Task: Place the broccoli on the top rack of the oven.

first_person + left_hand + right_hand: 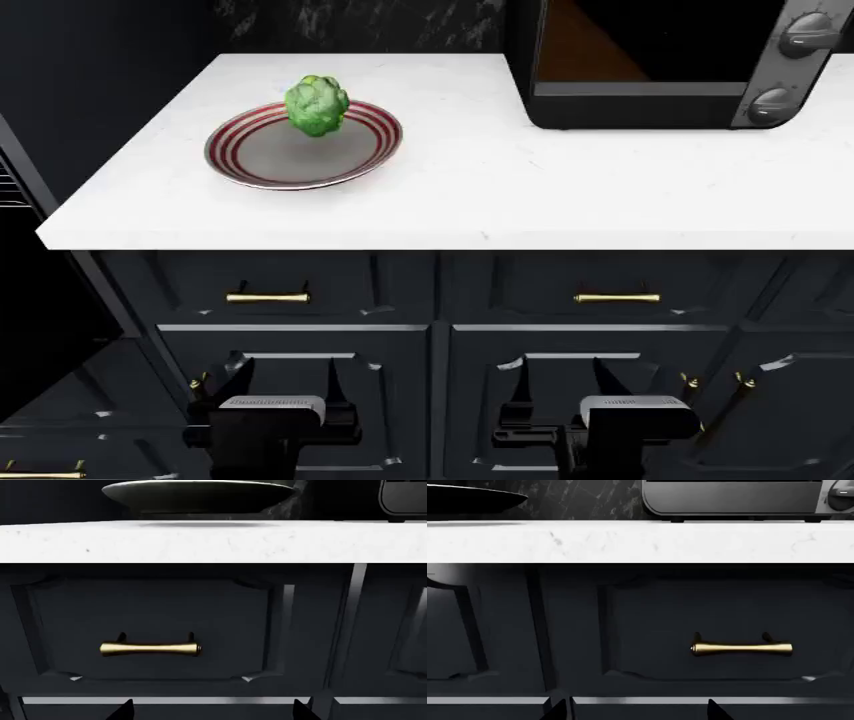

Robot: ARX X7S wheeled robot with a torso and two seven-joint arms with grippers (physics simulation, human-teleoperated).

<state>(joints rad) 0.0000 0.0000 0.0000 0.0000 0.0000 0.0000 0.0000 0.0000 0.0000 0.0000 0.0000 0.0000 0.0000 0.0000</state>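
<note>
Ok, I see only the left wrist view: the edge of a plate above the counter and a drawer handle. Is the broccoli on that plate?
Observer: Yes. The broccoli sits on the red-striped plate, toward its far rim.
Operator: Where is my left pincer relative to the plate?
Observer: The left pincer is lower than the counter, roughly under the plate, open and empty.
Operator: And the right one?
Observer: The right pincer is at the same height, open, below the black countertop box.

Kitchen: white countertop (534, 190), dark drawers (267, 290)
</note>
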